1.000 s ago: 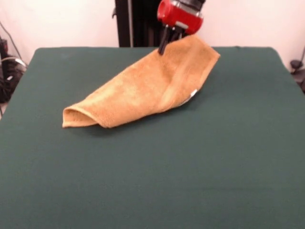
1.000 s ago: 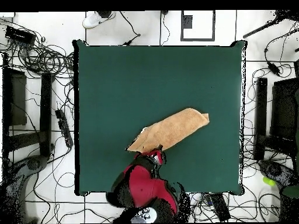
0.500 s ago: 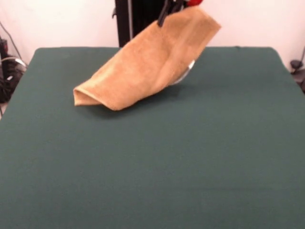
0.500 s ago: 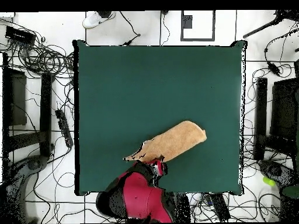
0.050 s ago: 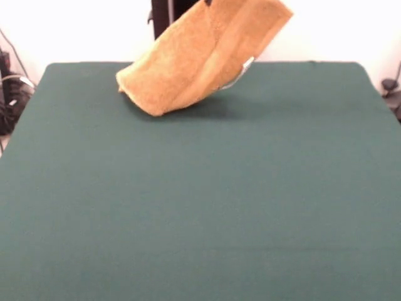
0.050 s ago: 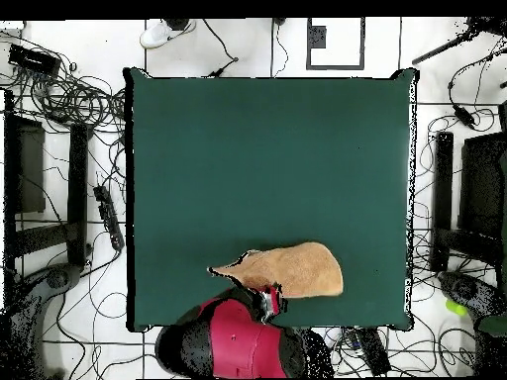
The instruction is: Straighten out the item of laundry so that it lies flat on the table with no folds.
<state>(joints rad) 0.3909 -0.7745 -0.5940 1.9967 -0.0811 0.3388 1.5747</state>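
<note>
The item of laundry (image 5: 200, 56), an orange-tan towel with a woven band and a small white tag (image 5: 248, 63), hangs folded and slanted over the far part of the green table (image 5: 200, 207). Its upper end runs off the top edge of the front view. Its lower folded end sits at or just above the table surface. From overhead the towel (image 6: 292, 269) shows near the table's (image 6: 267, 148) bottom edge. My gripper (image 6: 269, 297) is shut on the towel's near edge, under the red arm (image 6: 238, 336).
Cables (image 6: 69, 94) and black equipment (image 6: 40, 188) cover the floor left and right of the table. A shoe (image 6: 158, 35) shows past the table's far edge overhead. A black post (image 5: 161, 25) stands behind the towel.
My gripper has risen out of the front view with the towel. The towel's low end has slid toward the robot's side of the table and bunched shorter.
</note>
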